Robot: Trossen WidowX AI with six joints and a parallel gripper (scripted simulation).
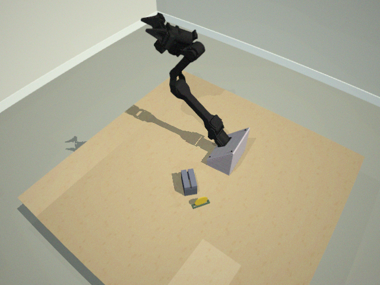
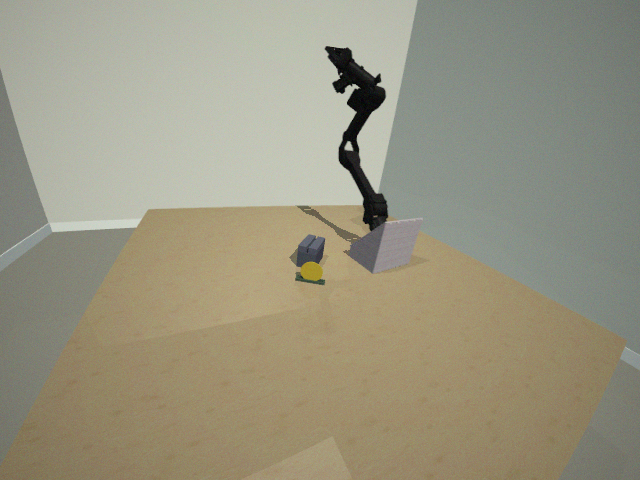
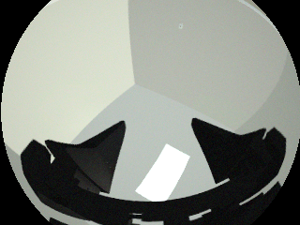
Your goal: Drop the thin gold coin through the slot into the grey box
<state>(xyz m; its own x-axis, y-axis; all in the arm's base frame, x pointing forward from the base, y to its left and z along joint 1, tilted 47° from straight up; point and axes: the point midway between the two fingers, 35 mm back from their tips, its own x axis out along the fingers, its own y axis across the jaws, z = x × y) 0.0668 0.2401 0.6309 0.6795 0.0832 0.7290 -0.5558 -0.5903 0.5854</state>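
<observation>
Here, in the top view, the arm (image 1: 196, 104) rises from its grey wedge base (image 1: 228, 153) right of centre and ends in the gripper (image 1: 150, 25) at the upper middle of the frame, high in the air and well apart from everything on the tan table (image 1: 276, 199). The coin (image 1: 201, 200) stands on its edge in the green holder (image 1: 200, 204) just below the centre of the picture, with the grey box (image 1: 188, 181) just above and left of it; the dark slot (image 1: 190, 180) runs along the lid.

From the exterior view, the coin (image 2: 311, 270) shows its full round face, upright in the holder (image 2: 310, 280), directly in front of the box (image 2: 311, 249). The gripper (image 2: 333, 51) sits near the top centre, pointing away from the table.

In the wrist view, the two fingers stand wide apart with only wall and ceiling between them, so the gripper (image 3: 157, 134) holds nothing.

The coin looks stiff, thin and probably light, with smooth flat faces that could slip or pivot under a loose pinch. The best hold is likely on the two flat faces, on the upper part above the holder, leaving the lower edge free to enter the slot. Since the slot is barely wider than the coin, any tilt in the grasp would likely jam it on the lid.
</observation>
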